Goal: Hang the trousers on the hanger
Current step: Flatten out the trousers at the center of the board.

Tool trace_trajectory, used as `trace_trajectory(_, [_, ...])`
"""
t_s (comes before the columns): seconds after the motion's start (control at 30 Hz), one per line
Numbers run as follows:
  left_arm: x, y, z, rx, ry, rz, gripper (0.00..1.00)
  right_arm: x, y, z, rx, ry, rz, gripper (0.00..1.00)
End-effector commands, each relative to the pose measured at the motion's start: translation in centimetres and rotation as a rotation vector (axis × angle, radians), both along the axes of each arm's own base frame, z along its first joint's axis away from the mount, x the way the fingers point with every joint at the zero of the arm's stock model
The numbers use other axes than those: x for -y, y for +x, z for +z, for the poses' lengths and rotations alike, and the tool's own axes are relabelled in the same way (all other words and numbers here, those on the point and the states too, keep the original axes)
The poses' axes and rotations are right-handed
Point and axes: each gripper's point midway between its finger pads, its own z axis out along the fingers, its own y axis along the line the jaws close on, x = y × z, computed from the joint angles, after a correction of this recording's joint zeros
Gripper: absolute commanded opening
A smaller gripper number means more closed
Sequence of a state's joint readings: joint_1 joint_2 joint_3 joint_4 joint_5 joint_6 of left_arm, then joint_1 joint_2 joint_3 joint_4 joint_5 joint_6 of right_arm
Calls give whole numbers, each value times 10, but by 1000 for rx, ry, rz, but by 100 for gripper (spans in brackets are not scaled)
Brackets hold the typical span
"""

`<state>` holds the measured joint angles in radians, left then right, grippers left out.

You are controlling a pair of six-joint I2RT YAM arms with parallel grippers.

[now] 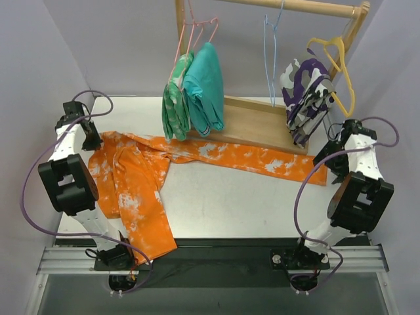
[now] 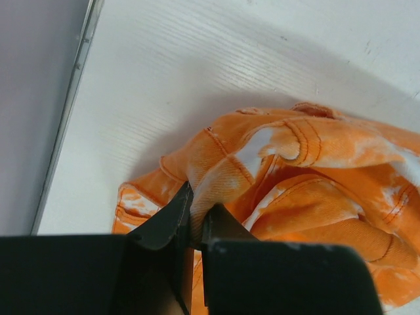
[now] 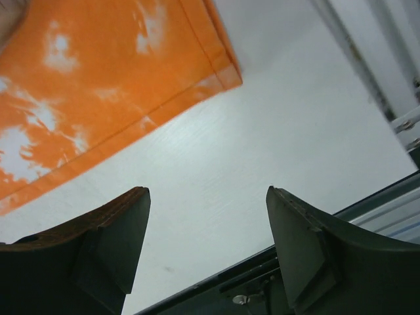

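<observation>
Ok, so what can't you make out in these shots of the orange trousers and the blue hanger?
- Top view: hanger hook tip, cut by upper edge.
- Top view: gripped edge of the trousers, under the left arm.
- Left wrist: cloth inside the left gripper, hidden by its fingers.

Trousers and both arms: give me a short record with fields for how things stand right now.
trousers: orange, lying spread on the table, one leg stretched toward the right side
hanger: light blue, hooked on the wooden rod, empty
left fingers: shut on a fold of the trousers
right fingers: open, holding nothing, above bare table beside the leg hem
task: trousers not yet on the hanger
</observation>
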<state>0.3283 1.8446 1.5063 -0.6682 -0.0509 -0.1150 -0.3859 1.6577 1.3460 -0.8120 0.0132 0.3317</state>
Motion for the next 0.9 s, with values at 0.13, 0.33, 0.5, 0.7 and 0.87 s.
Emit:
trace_trajectory(0.13, [3, 1, 4, 56, -2, -24, 0, -25, -17, -42, 9, 136, -104, 60])
trace_trajectory(0.33, [4, 5, 10, 81, -15, -24, 0, -17, 1, -70, 35, 139, -229, 57])
trace_trajectory(0.5, [9, 5, 11, 102, -36, -46, 0, -11, 18, -84, 57, 149, -271, 52])
trace_trajectory(0.7, [12, 3, 10, 103, -43, -54, 0, -7, 12, -99, -4, 128, -300, 49])
trace_trajectory(0.87, [10, -3, 9, 91, -29, -40, 0, -6, -3, -106, -49, 95, -330, 43])
